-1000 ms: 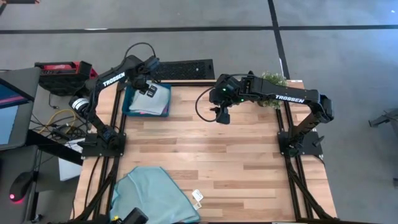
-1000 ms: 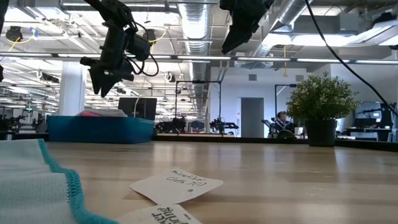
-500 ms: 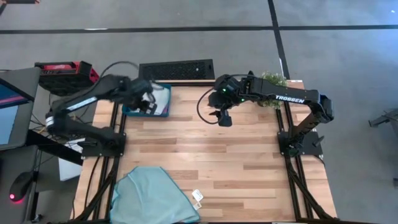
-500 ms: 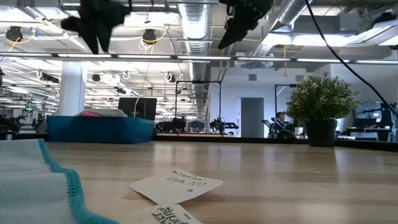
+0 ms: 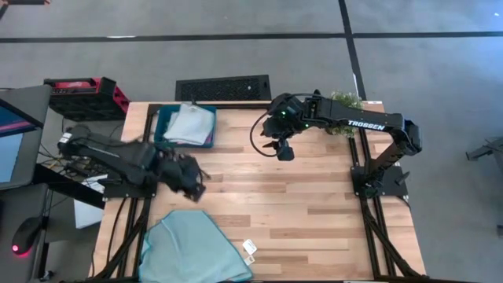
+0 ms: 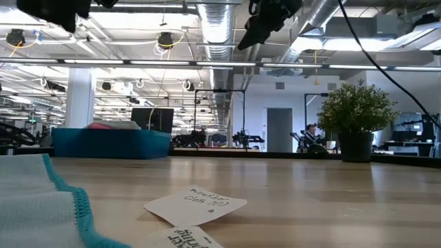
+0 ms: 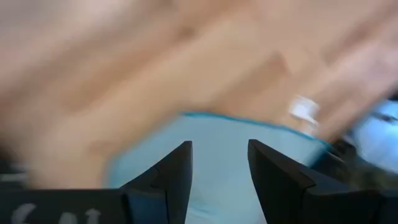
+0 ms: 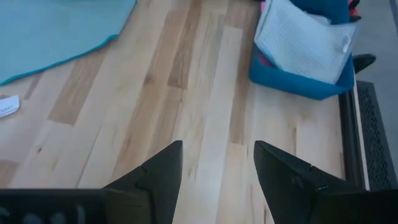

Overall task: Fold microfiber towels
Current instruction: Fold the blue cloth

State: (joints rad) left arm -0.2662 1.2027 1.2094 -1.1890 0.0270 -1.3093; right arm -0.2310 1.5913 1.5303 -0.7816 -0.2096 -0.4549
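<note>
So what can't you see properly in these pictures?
- Soft light blue microfiber towel: high view, cut off by the bottom edge.
- Towels under the pale grey one in the rigid dark teal tray: right wrist view, mostly covered.
- Writing on the small white paper tags: high view, too small.
- Left tool: high view, blurred.

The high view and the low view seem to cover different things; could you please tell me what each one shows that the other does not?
Only the high view shows the whole left gripper, open, above the wood between the tray and the light blue towel, and the pale grey towel lying in the tray. Only the low view shows the pink towel peeking over the tray wall and the room behind. Both show the light blue towel, tray, paper tags, plant and raised right gripper.
</note>
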